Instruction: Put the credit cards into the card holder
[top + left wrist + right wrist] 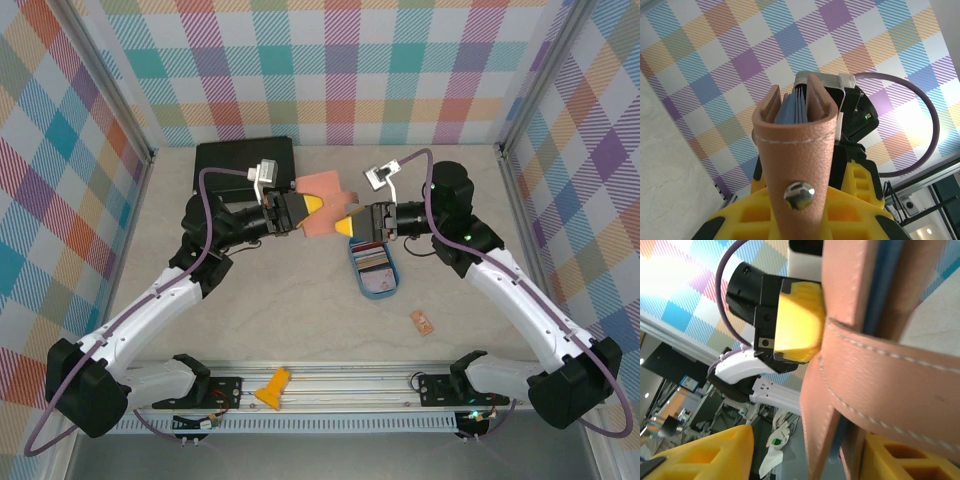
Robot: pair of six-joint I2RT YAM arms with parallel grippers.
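Well, nearest the arm bases a yellow wedge (272, 388) lies on the rail; a little beyond it, to the right, a small orange tag (422, 322) sits alone on the table. Further in is the blue tray (352, 272) with the credit cards (376, 262) lying inside. Just past the tray's far end the two arms meet at the card holder (322, 186), which is lifted off the table between them. The left gripper (312, 206) is pinching it; its wrist view shows the leather standing on edge between the yellow pads (740, 222), the snap stud (799, 193) facing the camera and the blue-grey lining showing at the top. The right gripper (346, 227) is spread; one of its fingers (715, 450) stands well apart from the leather, while the other is beside or against the strap — I cannot tell which. Farthest back, a black case (240, 160) lies by the wall.

The risks, as I judge them: the holder hangs from one pinch, so a tug on the strap from the right arm could twist it or pull it free; the pinch may also press the pockets flat, leaving no gap for a card; and a careless retreat of the right arm could snag the strap and drag the holder along.
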